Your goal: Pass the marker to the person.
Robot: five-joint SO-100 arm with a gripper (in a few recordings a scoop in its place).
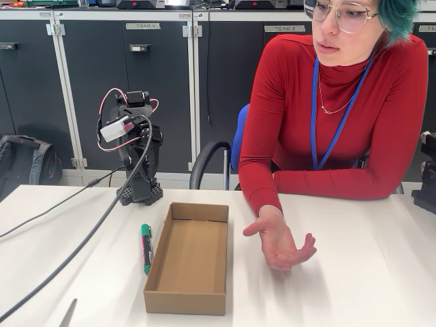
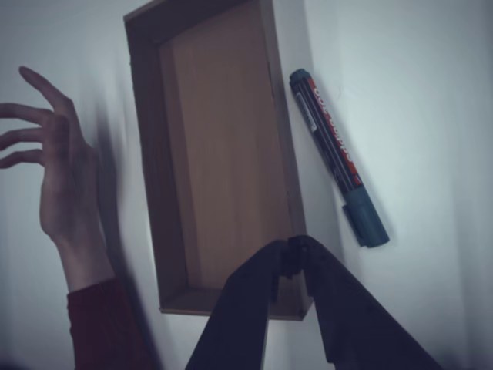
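**Waiting hand, marker lying on the desk**

Sitting at the far right of a white desk (image 1: pixel 354 272) in the fixed view, the person (image 1: pixel 334 109) wears a red sweater and a blue lanyard and rests one open hand (image 1: pixel 281 242) palm up on the desk, just right of a shallow cardboard box (image 1: pixel 189 257). The marker (image 1: pixel 146 247) lies flat on the desk just beside the box's left wall, running near to far (green ends, a red-pink band in the middle). Behind the marker and box, at the far side of the desk, stands the black robot arm (image 1: pixel 133 146), folded upright, with a dark cable trailing toward the near left.

From the wrist view, the gripper (image 2: pixel 293 247) hangs above the near end wall of the box, its two dark fingers (image 2: pixel 246 308) pressed together at the tips and holding nothing. Here the marker (image 2: pixel 337 158) lies to the right of the box, and the person's hand (image 2: pixel 54 177) lies to the left.
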